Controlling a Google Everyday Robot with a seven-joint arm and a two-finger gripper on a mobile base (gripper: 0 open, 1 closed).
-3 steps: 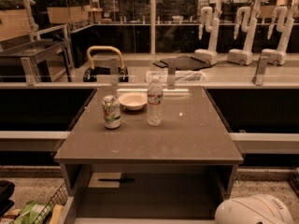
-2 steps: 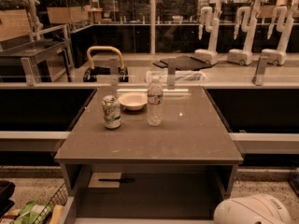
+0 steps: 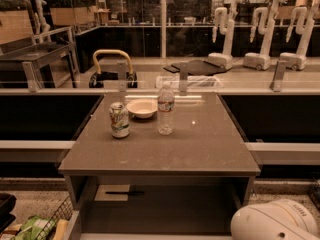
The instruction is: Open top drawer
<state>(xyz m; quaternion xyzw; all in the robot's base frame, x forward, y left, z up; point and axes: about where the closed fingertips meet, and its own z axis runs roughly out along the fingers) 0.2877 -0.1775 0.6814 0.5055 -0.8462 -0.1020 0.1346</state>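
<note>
Surface; top drawer under its front edge, long axis left-right, apparently drawn out toward the camera, holding a pale sheet. White arm shell sits below the surface's right front corner. The gripper is out of frame, so its side of the drawer and the jaws' state cannot be told. On the surface: bottle, can, seemingly empty bowl.

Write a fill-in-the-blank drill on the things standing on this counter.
The can stands to the ____ of the bottle on the counter.
The white ____ lies just behind them.
The gripper is ____ of view; only a white robot shell shows at lower right.
Missing words: left, bowl, out.
</note>
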